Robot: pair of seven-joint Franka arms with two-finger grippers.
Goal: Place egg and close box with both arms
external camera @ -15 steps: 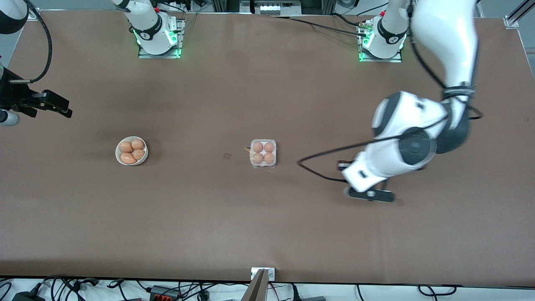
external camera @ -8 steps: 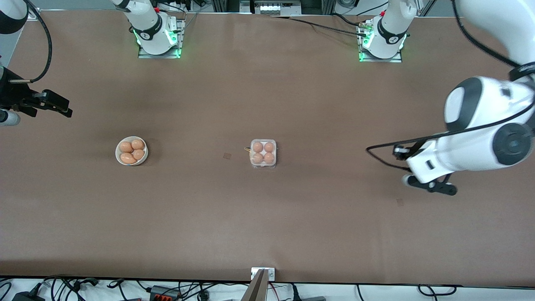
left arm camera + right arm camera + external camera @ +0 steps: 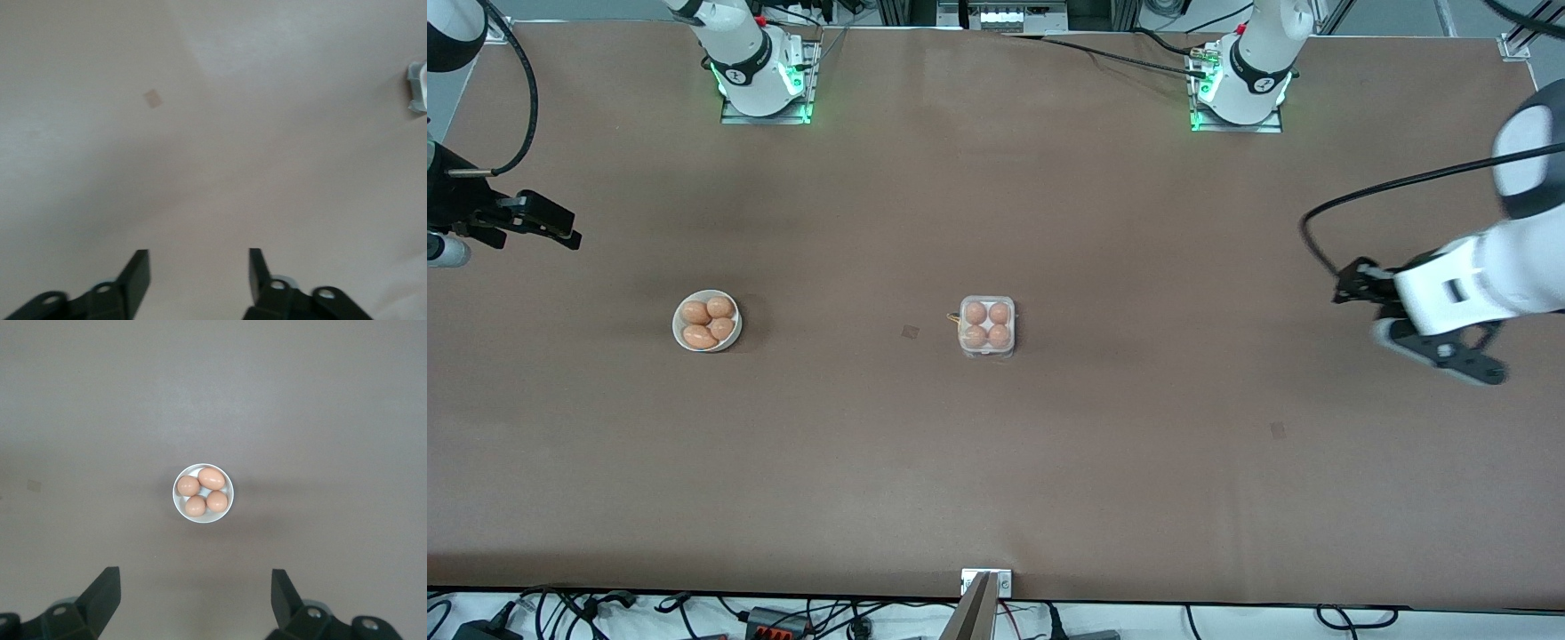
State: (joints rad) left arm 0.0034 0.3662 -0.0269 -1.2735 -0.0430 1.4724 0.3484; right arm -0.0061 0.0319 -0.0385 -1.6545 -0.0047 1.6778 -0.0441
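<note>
The box (image 3: 987, 326), a small clear-plastic carton, stands mid-table with a brown egg (image 3: 975, 313) in every cell and its lid down over them. A corner of the box shows at the edge of the left wrist view (image 3: 417, 87). My left gripper (image 3: 1440, 351) is open and empty, up over bare table at the left arm's end. It also shows in the left wrist view (image 3: 197, 267). My right gripper (image 3: 551, 227) is open and empty, waiting at the right arm's end. It also shows in the right wrist view (image 3: 193, 590), high above the bowl.
A round white bowl (image 3: 731, 342) with several brown eggs sits toward the right arm's end, level with the box; it also shows in the right wrist view (image 3: 180, 507). Small square marks lie on the brown table (image 3: 910, 332) (image 3: 1278, 430) (image 3: 153, 99).
My left arm has swung away from the box toward its own end of the table, gripper empty. The right arm, box and bowl have not moved.
</note>
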